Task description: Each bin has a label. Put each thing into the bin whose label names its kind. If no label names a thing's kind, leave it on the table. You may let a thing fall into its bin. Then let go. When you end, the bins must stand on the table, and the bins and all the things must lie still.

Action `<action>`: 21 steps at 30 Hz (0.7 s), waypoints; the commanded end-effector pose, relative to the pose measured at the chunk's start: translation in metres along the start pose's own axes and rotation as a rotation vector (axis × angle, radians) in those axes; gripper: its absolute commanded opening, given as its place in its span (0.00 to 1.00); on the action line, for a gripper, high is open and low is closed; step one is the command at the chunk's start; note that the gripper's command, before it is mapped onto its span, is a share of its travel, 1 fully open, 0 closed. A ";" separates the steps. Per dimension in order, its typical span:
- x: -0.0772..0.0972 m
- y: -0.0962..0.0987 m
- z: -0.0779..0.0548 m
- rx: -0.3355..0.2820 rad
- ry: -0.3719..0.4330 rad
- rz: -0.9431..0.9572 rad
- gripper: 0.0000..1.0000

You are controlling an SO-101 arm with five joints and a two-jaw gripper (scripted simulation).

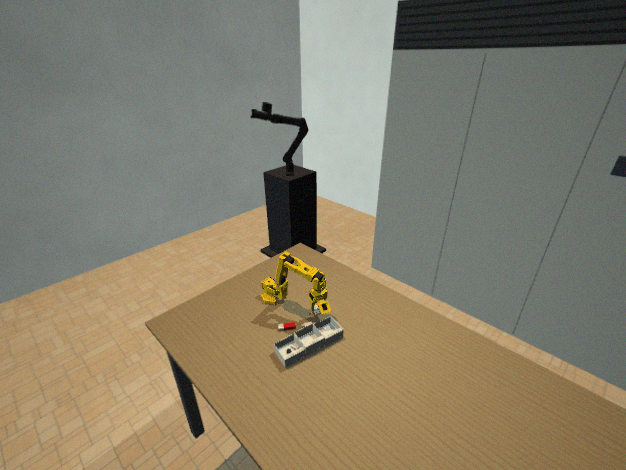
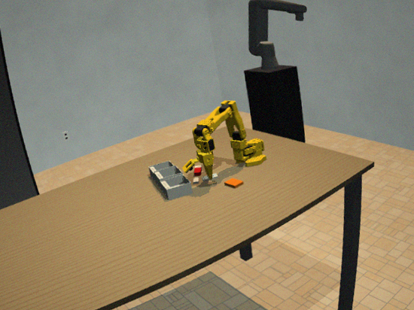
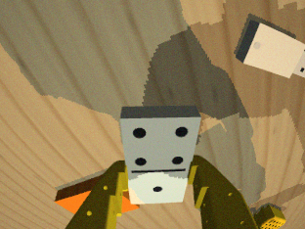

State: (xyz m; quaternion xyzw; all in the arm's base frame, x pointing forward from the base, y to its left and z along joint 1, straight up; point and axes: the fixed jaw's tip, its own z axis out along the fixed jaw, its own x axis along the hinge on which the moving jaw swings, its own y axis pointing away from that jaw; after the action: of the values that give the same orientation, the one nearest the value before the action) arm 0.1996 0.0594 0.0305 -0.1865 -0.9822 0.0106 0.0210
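Observation:
My gripper (image 3: 158, 180) (image 2: 209, 176) (image 1: 315, 310) points down at the table and is shut on a white domino (image 3: 159, 148) (image 2: 208, 179) with black pips, gripping its narrow sides. The domino is at or just above the table top; I cannot tell which. A row of three grey bins (image 2: 180, 190) (image 1: 303, 355) stands close beside the gripper. A red piece with a white end (image 1: 288, 325) (image 2: 197, 169) lies on the table near the bins. A cream block with a dark side (image 3: 277, 47) (image 2: 195, 180) lies between the gripper and the bins. A flat orange piece (image 2: 233, 182) (image 3: 68, 201) lies on the other side.
The arm's yellow base (image 2: 250, 150) (image 1: 273, 290) stands behind the gripper. A black pedestal with a dark arm (image 2: 275, 100) (image 1: 290, 212) stands on the floor beyond the table's far end. The bin labels are too small to read.

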 end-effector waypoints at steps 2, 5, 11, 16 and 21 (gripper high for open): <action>-0.006 0.002 -0.022 -0.040 -0.053 0.000 0.00; -0.005 0.002 -0.025 -0.040 -0.053 0.000 0.00; -0.005 0.002 -0.025 -0.040 -0.053 0.000 0.00; -0.007 0.001 -0.026 -0.041 -0.055 -0.001 0.00; -0.013 -0.003 -0.029 -0.046 -0.064 -0.006 0.00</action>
State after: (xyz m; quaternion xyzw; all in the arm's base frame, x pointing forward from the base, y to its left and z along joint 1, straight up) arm 0.2025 0.0547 0.0456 -0.1848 -0.9826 0.0079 0.0164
